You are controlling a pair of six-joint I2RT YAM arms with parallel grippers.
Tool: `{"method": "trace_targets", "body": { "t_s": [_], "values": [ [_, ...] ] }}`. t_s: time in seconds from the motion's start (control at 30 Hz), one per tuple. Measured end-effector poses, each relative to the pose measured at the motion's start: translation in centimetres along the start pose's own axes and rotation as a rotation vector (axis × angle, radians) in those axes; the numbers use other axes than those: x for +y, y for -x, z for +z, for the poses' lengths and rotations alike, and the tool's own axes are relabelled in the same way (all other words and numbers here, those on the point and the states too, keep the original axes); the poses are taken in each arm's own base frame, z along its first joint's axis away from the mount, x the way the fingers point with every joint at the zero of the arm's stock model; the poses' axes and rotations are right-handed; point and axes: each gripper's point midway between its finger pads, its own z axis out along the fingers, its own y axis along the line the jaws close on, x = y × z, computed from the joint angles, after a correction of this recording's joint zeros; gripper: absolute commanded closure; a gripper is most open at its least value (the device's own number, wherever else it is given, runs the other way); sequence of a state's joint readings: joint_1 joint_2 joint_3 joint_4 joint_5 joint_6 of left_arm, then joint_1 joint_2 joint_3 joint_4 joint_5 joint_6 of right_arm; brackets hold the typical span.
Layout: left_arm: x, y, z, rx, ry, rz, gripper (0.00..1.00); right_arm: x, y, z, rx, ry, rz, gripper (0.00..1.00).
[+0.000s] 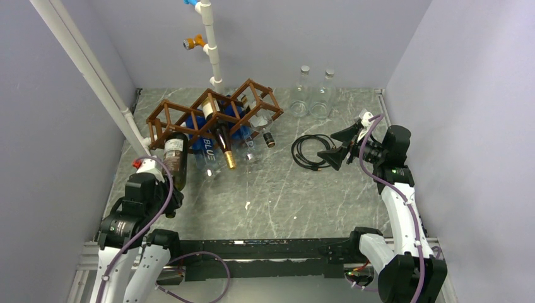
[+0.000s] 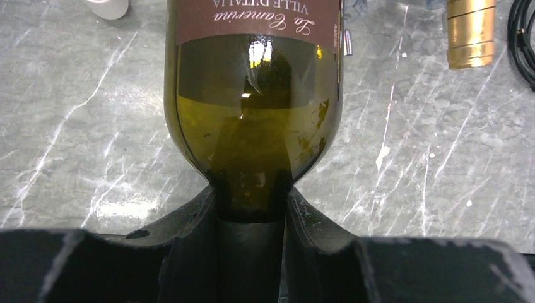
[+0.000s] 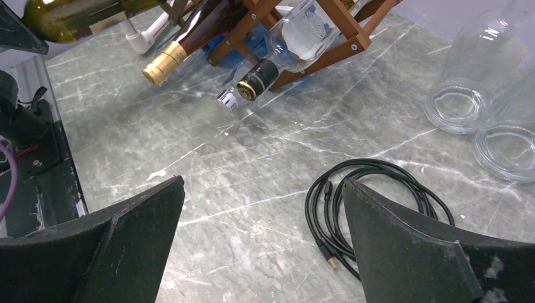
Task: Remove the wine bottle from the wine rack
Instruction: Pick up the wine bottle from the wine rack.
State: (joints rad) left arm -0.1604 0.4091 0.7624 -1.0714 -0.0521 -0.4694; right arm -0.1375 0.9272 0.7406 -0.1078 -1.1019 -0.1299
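The brown wooden wine rack [image 1: 214,110] stands at the back left of the table and also shows in the right wrist view [image 3: 334,25]. A green wine bottle [image 1: 176,158] with a brown label points neck-first toward the left arm. Its base is at the front of the rack's leftmost cell; I cannot tell whether it is still inside. My left gripper [image 1: 171,194] is shut on its neck, with the fingers on both sides just below the shoulder [image 2: 252,196]. My right gripper [image 1: 337,146] is open and empty above the table [image 3: 262,189], far from the rack.
The rack holds a dark bottle with a gold cap [image 1: 223,144], a blue bottle [image 1: 203,144] and a clear bottle with a black cap [image 1: 260,131]. Two clear glass bottles [image 1: 314,95] stand at the back. A black cable coil [image 1: 309,151] lies by the right gripper. A white pipe [image 1: 210,44] rises behind the rack.
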Motion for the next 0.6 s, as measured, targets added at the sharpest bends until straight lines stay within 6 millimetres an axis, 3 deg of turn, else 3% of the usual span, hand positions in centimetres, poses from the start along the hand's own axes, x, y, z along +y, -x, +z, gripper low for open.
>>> {"method": "trace_targets", "body": {
  "t_s": [0.6],
  "values": [
    [-1.9,0.8,-3.3,-0.025,-0.106,-0.019,1.00,-0.2,0.0,-0.1,-0.002,-0.006,0.000,0.01]
  ]
}}
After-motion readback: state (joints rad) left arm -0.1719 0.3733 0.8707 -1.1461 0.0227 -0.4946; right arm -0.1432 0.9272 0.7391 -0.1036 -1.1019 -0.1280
